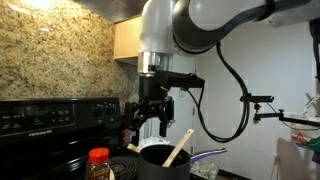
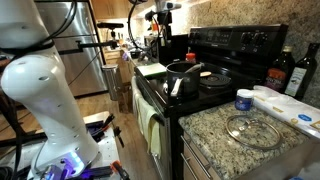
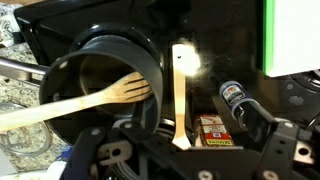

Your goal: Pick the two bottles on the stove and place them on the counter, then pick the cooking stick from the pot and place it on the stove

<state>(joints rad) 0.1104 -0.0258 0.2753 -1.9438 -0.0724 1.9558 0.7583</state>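
I'm hovering the gripper over the stove, jaws apart, gripping nothing. The cooking stick is leaning from the pot toward 1 o'clock. 1 red-capped bottle is standing at the pot's 9 o'clock. Granite is covering the wall and the counter.

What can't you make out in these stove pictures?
Red-capped bottle: base cut off by the bottom edge, exterior view.
Pot: inside hidden by its own wall, exterior view.
Wooden stick: lower end hidden inside the pot, exterior view.
Small bottle: label dark and blurred, wrist view.
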